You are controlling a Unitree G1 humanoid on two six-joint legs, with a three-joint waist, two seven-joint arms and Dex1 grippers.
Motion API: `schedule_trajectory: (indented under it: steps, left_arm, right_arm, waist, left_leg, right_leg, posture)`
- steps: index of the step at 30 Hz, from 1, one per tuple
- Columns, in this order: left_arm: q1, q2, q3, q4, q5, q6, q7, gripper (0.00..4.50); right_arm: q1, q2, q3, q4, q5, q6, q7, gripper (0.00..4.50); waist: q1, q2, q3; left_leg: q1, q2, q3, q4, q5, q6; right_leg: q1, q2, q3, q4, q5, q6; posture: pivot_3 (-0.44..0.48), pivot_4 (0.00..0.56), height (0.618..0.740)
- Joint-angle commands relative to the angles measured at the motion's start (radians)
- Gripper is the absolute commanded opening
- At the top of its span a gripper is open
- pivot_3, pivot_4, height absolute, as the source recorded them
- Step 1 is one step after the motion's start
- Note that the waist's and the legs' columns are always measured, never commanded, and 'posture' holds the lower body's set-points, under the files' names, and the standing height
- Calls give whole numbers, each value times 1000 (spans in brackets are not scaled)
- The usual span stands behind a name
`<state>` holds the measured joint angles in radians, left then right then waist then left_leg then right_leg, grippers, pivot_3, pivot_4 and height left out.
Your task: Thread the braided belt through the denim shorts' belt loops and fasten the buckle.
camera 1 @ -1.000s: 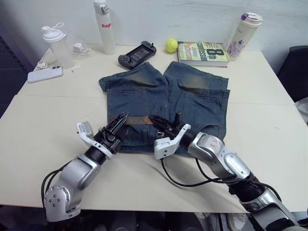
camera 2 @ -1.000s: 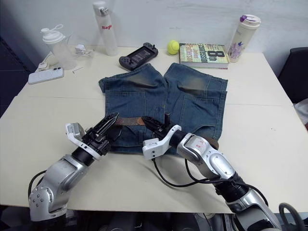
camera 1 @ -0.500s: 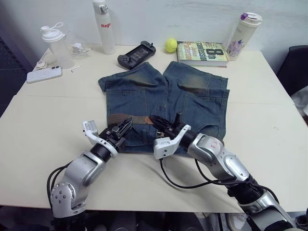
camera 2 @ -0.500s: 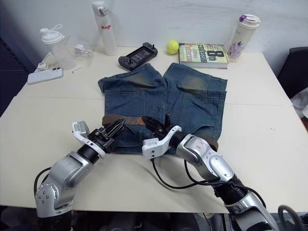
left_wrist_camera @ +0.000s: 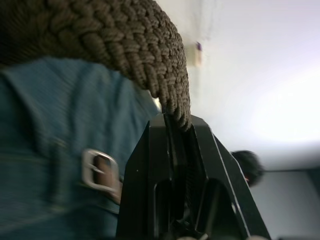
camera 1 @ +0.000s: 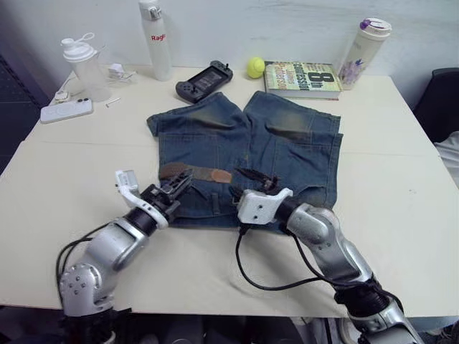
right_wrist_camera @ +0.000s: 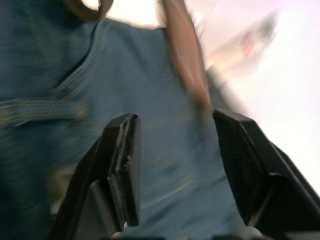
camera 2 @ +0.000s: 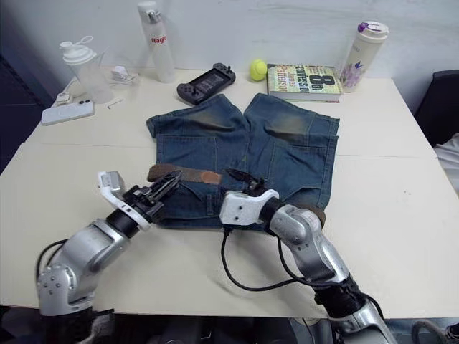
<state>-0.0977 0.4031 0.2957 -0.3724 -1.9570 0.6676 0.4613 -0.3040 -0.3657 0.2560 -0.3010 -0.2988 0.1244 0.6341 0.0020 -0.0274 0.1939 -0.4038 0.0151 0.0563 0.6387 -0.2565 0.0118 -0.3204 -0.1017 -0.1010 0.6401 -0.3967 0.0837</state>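
Note:
The denim shorts (camera 1: 247,150) lie flat mid-table, waistband toward me. A stretch of the braided belt (camera 1: 195,173) is held up over the waistband's left half. My left gripper (camera 1: 181,185) is shut on that belt's left part. In the left wrist view the braid (left_wrist_camera: 150,55) runs down between the black fingers (left_wrist_camera: 145,165), and the silver buckle (left_wrist_camera: 100,171) rests on the denim beside them. My right gripper (camera 1: 257,176) stands open over the waistband, just right of the strap's end, with nothing between its fingers (right_wrist_camera: 125,165). A belt loop shows just below the strap, between my grippers.
Along the table's far edge stand a white bottle (camera 1: 155,39), a game controller (camera 1: 204,80), a yellow ball (camera 1: 256,67), a book (camera 1: 301,79) and a tumbler (camera 1: 364,54). A shaker (camera 1: 84,68) and a phone (camera 1: 66,110) sit far left. A black cable (camera 1: 272,279) trails from my right arm.
My left gripper has shut on the belt's left part. My right gripper has opened, let go of the strap and shifted slightly right. The strap is still held up over the waistband.

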Motion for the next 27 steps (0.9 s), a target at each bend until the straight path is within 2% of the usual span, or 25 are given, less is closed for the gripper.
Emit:
schedule_trajectory:
  steps: [1,5,7,11,16,22,27]
  left_arm:
    - [48,75,29,26,41,47,-104,0]
    - [67,98,44,103,93,44,-156,0]
    - [62,109,33,116,103,65,-184,0]
    - [60,108,-18,126,235,83,-208,0]
    - [69,89,-60,89,321,102,-230,0]
    - [44,22,-116,77,402,105,-235,0]
    - [5,-47,-145,110,421,115,-220,0]
  right_arm:
    - [11,-29,-110,-141,235,191,130,2347]
    - [-15,-31,-255,-204,479,433,167,2347]
    - [-27,-51,-263,-202,497,460,158,2347]
    - [-48,-74,-261,-211,529,488,136,2347]
    - [-61,-79,-267,-225,565,513,97,2347]
    - [-51,-107,-256,-234,582,517,73,2347]
    - [-39,-125,-250,-247,601,530,64,2347]
  waist:
    - [-2,1,1]
    - [-1,2,1]
    - [-1,2,1]
    - [-2,3,2]
    - [-1,3,2]
    - [6,3,2]
    - [23,3,2]
  left_leg:
    - [0,0,0,-1,0,0]
    - [1,0,0,-5,0,0]
    - [1,0,0,-7,0,-1]
    - [0,-1,0,-8,0,-1]
    - [0,-1,0,-8,1,-1]
    - [0,-1,0,-8,1,-1]
    - [0,-2,0,-8,1,-1]
  right_leg:
    - [0,0,0,-1,0,0]
    - [-1,-1,0,-3,0,0]
    - [-1,-1,0,-3,0,0]
    - [-2,-1,0,-4,0,0]
    - [-2,-2,0,-3,0,0]
    - [-2,-2,0,-4,0,0]
    - [-2,-3,0,-4,1,0]
  posture:
    - [0,150,740]
    - [0,150,740]
    - [0,150,740]
    - [0,150,740]
    - [0,150,740]
    - [0,150,740]
    - [0,150,740]
